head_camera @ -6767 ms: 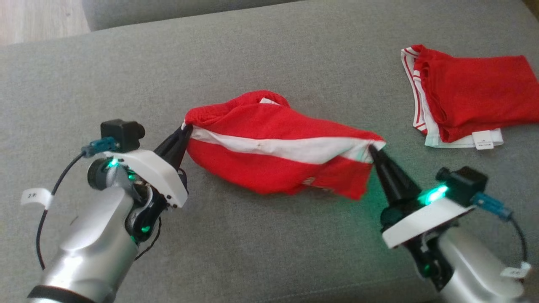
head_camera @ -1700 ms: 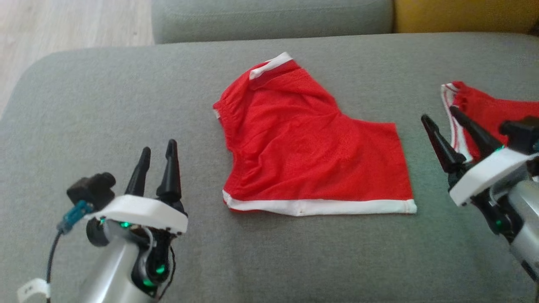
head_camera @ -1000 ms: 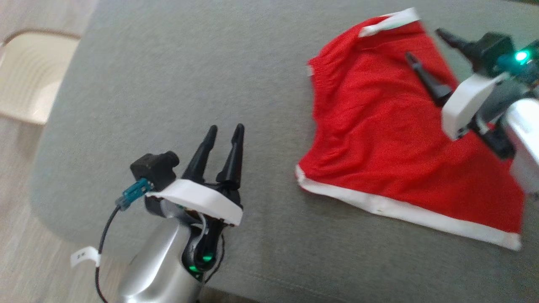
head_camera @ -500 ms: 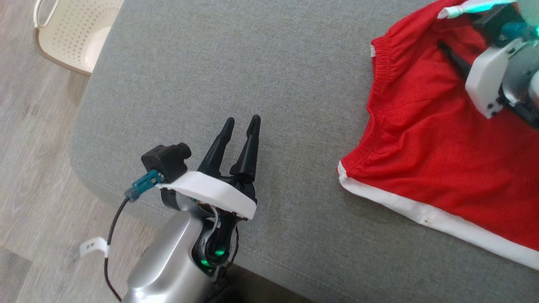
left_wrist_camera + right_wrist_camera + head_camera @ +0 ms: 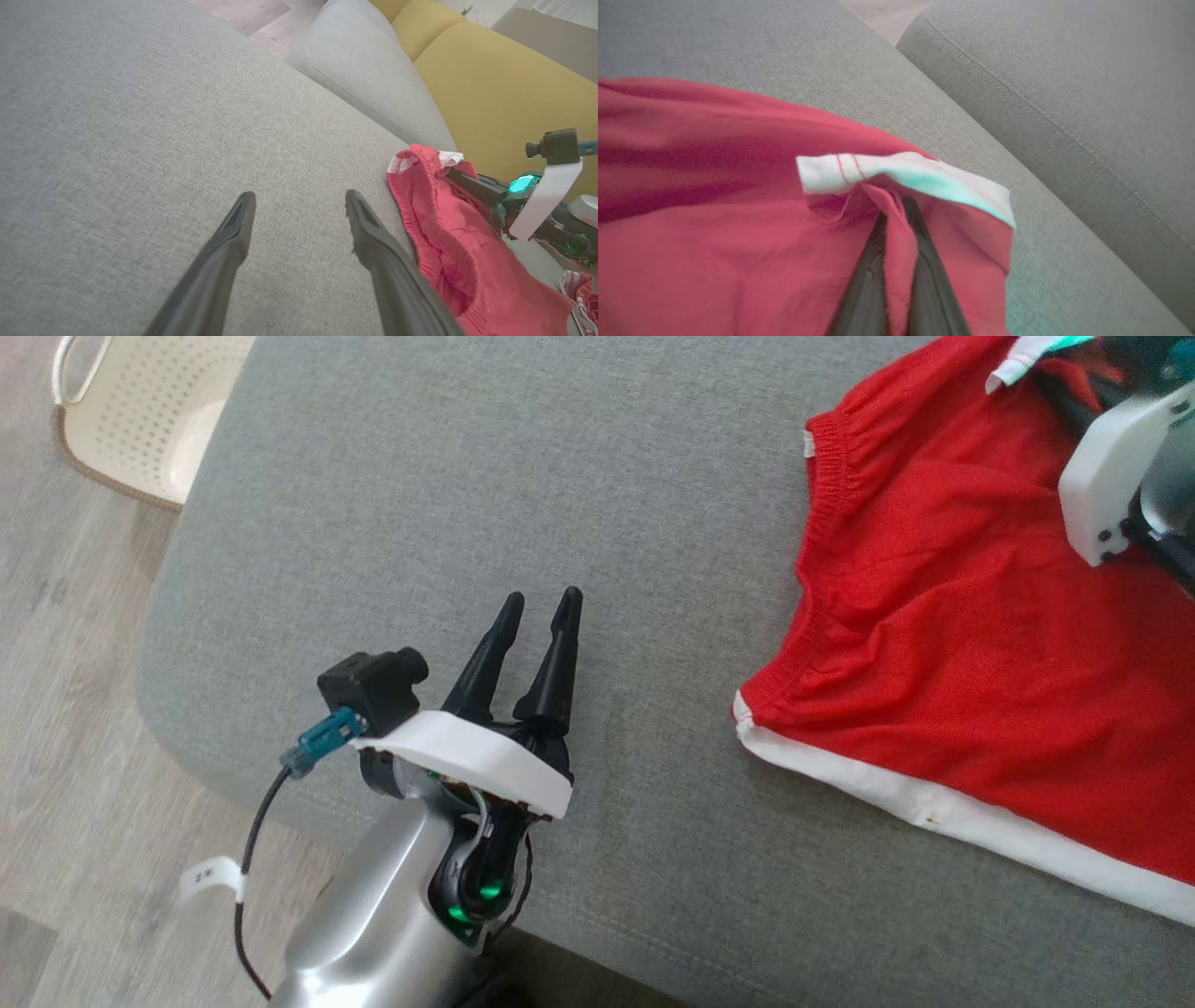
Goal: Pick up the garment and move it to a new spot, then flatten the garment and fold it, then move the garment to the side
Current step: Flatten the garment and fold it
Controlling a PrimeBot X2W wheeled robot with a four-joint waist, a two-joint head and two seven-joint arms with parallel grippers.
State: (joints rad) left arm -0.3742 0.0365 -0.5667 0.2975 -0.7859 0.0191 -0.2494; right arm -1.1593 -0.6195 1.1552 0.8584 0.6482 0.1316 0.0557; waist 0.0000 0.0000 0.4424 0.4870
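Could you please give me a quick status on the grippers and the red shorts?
Left gripper open over grey cushion. Right gripper shut on red shorts at white-trimmed corner. No obstruction seen nearby.

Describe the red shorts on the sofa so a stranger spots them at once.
On the grey sofa seat, look right of the open left hand. The red shorts lie spread there. Their white hem band and the right hand pinching the far corner set them apart.

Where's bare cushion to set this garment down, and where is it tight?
Free: the grey cushion between the left gripper and the red shorts, and beyond that open gripper's tips. Crowded: the shorts' white-banded corner, where the right gripper pinches fabric.
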